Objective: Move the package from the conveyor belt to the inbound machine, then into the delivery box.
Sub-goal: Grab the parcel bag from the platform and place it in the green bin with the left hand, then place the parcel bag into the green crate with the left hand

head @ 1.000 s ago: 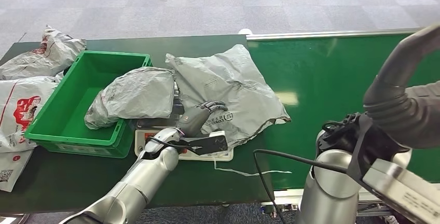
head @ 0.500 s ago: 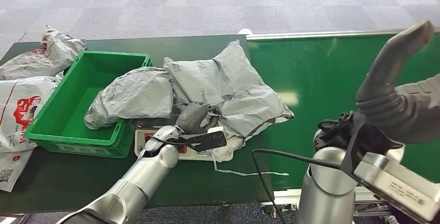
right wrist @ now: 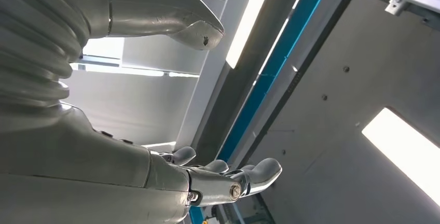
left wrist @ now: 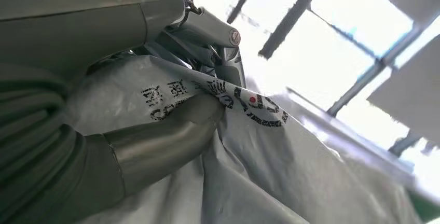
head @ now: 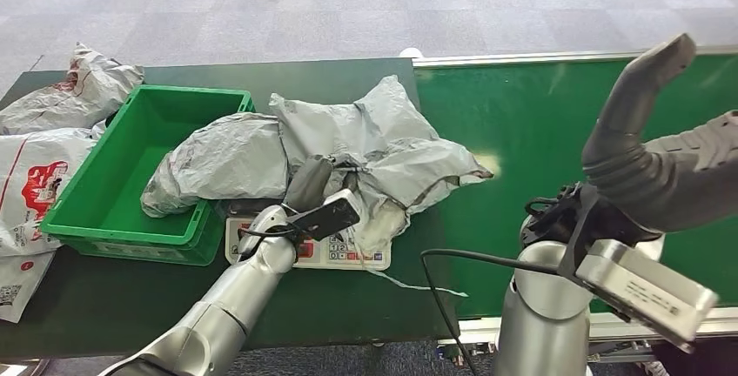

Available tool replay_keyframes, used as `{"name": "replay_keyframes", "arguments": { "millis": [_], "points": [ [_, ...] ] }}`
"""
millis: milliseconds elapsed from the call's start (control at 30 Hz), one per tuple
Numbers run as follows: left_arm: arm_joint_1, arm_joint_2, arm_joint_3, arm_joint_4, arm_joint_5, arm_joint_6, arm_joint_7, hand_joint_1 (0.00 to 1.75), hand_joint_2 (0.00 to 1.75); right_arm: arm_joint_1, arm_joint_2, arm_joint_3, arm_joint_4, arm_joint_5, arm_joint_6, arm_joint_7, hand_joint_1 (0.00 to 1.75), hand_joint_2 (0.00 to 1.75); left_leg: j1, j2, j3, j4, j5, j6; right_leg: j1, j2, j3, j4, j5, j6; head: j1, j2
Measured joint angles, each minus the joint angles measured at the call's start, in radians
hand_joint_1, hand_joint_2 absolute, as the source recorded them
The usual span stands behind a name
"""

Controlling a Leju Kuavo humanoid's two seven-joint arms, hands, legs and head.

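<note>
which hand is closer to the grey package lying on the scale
Left. The left hand grips the grey package over the scale; the right hand is raised apart, above the conveyor belt.

The head view is evenly lit and sharp, with a soft white glare patch on the conveyor belt [head: 487, 165] at about 3 o'clock of centre. Both wrist views face bright ceiling lights [right wrist: 399, 154]; the left wrist view is blown out toward 2 o'clock.
</note>
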Motion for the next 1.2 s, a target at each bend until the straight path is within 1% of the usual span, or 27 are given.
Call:
{"name": "replay_keyframes", "arguments": {
  "millis": [33,100,167,200,233,300,333,367,433,600,667,733,767,833,867,900,933,1000,1067,1133,1167,1200],
  "points": [
    [0.004,0.001,0.020,-0.033,0.018,0.060,-0.001,1.75,1.75,0.000,0.000,-0.006,0.008,-0.003,0.000,-0.003,0.00,1.75,0.000,0.000,0.000,0.000,0.000,0.000,0.000,0.000,0.000,0.000,0.000,0.000,0.000,0.000],
    [0.007,0.009,0.058,-0.106,-0.022,0.225,0.017,1.75,1.75,0.000,0.000,-0.021,0.026,-0.013,0.000,-0.009,0.00,1.75,0.000,0.000,0.000,0.000,0.000,0.000,0.000,0.000,0.000,0.000,0.000,0.000,0.000,0.000],
    [0.007,0.022,0.103,-0.185,-0.152,0.367,0.035,1.75,1.75,0.001,0.000,-0.037,0.041,-0.027,0.000,-0.016,0.00,1.75,0.000,0.000,0.000,0.000,0.000,0.000,0.001,0.000,0.000,0.001,0.000,0.000,0.000,0.000],
    [0.008,0.024,0.139,-0.232,-0.243,0.406,0.028,1.75,1.75,0.001,0.000,-0.043,0.048,-0.033,0.000,-0.019,0.00,1.75,0.001,0.000,0.000,0.000,0.001,-0.001,0.001,0.000,0.000,0.001,0.000,0.000,0.000,0.000],
    [0.008,0.024,0.186,-0.284,-0.337,0.426,0.008,1.75,1.75,0.001,0.000,-0.048,0.053,-0.038,0.000,-0.019,0.00,1.75,0.001,0.000,0.000,0.000,0.001,-0.001,0.001,0.000,0.000,0.001,0.000,0.000,0.000,0.000],
    [0.006,0.012,0.301,-0.394,-0.495,0.437,-0.065,1.75,1.75,0.001,0.000,-0.052,0.062,-0.042,0.000,-0.016,0.00,1.75,0.001,0.001,0.000,0.000,0.001,-0.001,0.001,0.001,-0.001,0.001,0.000,0.000,0.000,0.000],
    [0.003,0.005,0.361,-0.450,-0.544,0.439,-0.103,1.75,1.75,0.001,0.000,-0.053,0.066,-0.043,0.000,-0.013,0.00,1.75,0.001,0.002,0.000,0.000,0.001,-0.001,0.001,0.003,-0.001,0.001,0.000,0.000,0.000,0.000],
    [-0.001,-0.002,0.417,-0.502,-0.578,0.441,-0.133,1.75,1.75,0.000,0.000,-0.054,0.070,-0.043,0.000,-0.010,0.00,1.75,0.001,0.003,0.000,0.000,0.001,-0.001,0.001,0.004,-0.001,0.001,0.000,0.000,0.000,0.000],
    [-0.012,-0.009,0.510,-0.590,-0.619,0.443,-0.160,1.75,1.75,-0.002,0.000,-0.054,0.075,-0.041,0.000,-0.004,0.00,1.75,0.001,0.003,0.000,0.000,0.001,-0.001,0.001,0.004,-0.002,0.001,0.000,-0.001,0.000,0.000],
    [-0.027,-0.011,0.645,-0.770,-0.735,0.443,-0.171,1.75,1.75,-0.014,0.000,-0.054,0.084,-0.018,0.000,0.011,0.00,1.75,0.003,0.001,0.000,0.000,0.001,-0.001,0.002,0.002,-0.001,0.002,-0.001,-0.001,0.000,0.000],
    [-0.036,-0.011,0.688,-0.813,-0.792,0.443,-0.168,1.75,1.75,-0.016,0.000,-0.054,0.085,-0.011,0.000,0.016,0.00,1.75,0.003,0.000,0.000,0.000,0.001,-0.001,0.002,0.001,-0.001,0.002,-0.001,-0.001,0.000,0.000],
    [-0.040,-0.006,0.716,-0.839,-0.838,0.443,-0.146,1.75,1.75,-0.016,0.000,-0.054,0.085,-0.007,0.000,0.017,0.00,1.75,0.003,0.000,0.000,0.000,0.001,-0.001,0.002,0.001,-0.001,0.002,-0.001,-0.001,0.000,0.000],
    [-0.041,-0.001,0.724,-0.848,-0.854,0.443,-0.122,1.75,1.75,-0.016,0.000,-0.054,0.085,-0.007,0.000,0.016,0.00,1.75,0.003,0.000,0.000,0.000,0.001,-0.001,0.002,0.001,-0.001,0.002,-0.001,-0.001,0.000,0.000],
    [-0.038,0.024,0.731,-0.858,-0.871,0.443,-0.045,1.75,1.75,-0.016,0.000,-0.054,0.085,-0.006,0.000,0.014,0.00,1.75,0.003,0.001,0.000,0.000,0.001,-0.001,0.002,0.002,-0.001,0.002,-0.001,-0.001,0.000,0.000],
    [-0.032,0.047,0.729,-0.859,-0.872,0.443,0.010,1.75,1.75,-0.016,0.000,-0.054,0.085,-0.006,0.000,0.013,0.00,1.75,0.003,0.001,0.000,0.000,0.001,-0.001,0.002,0.002,-0.001,0.002,-0.001,-0.001,0.000,0.000],
    [-0.022,0.078,0.720,-0.856,-0.873,0.443,0.070,1.75,1.75,-0.015,0.000,-0.055,0.085,-0.006,0.000,0.013,0.00,1.75,0.003,0.002,0.001,0.000,0.001,-0.001,0.003,0.003,-0.001,0.002,0.000,-0.002,0.000,0.000],
    [-0.009,0.119,0.704,-0.848,-0.873,0.443,0.137,1.75,1.75,-0.015,0.000,-0.055,0.085,-0.001,0.000,0.016,0.00,1.75,0.003,0.003,0.001,0.000,0.001,-0.002,0.003,0.004,-0.002,0.002,0.000,-0.002,0.000,0.000],
    [0.016,0.217,0.642,-0.819,-0.874,0.442,0.314,1.75,1.75,-0.015,0.000,-0.055,0.083,0.019,0.000,0.035,0.00,1.75,0.004,0.004,0.001,0.000,0.001,-0.002,0.004,0.005,-0.003,0.002,-0.001,-0.003,0.000,0.000],
    [0.017,0.310,0.538,-0.754,-0.874,0.442,0.549,1.75,1.75,-0.015,0.000,-0.055,0.081,0.034,0.000,0.048,0.00,1.75,0.005,0.003,0.001,0.000,0.002,-0.003,0.005,0.004,-0.004,0.002,-0.001,-0.004,0.000,0.000],
    [-0.010,0.385,0.374,-0.655,-0.874,0.440,0.801,1.75,1.75,-0.015,0.000,-0.056,0.080,0.028,-0.001,0.036,0.00,1.75,0.006,0.000,0.001,0.000,0.002,-0.004,0.006,0.001,-0.003,0.001,-0.001,-0.004,0.000,0.000],
    [-0.026,0.410,0.280,-0.601,-0.874,0.440,0.897,1.75,1.75,-0.015,0.000,-0.057,0.080,0.024,-0.001,0.028,0.00,1.75,0.006,-0.001,0.001,0.000,0.002,-0.004,0.005,-0.001,-0.001,0.001,-0.001,-0.004,0.000,0.000],
    [-0.039,0.426,0.188,-0.544,-0.873,0.440,0.952,1.75,1.75,-0.016,0.000,-0.059,0.080,0.024,-0.001,0.024,0.00,1.75,0.006,-0.003,0.001,0.000,0.002,-0.004,0.004,-0.003,0.001,0.001,-0.001,-0.004,0.000,0.000]
  ]
}}
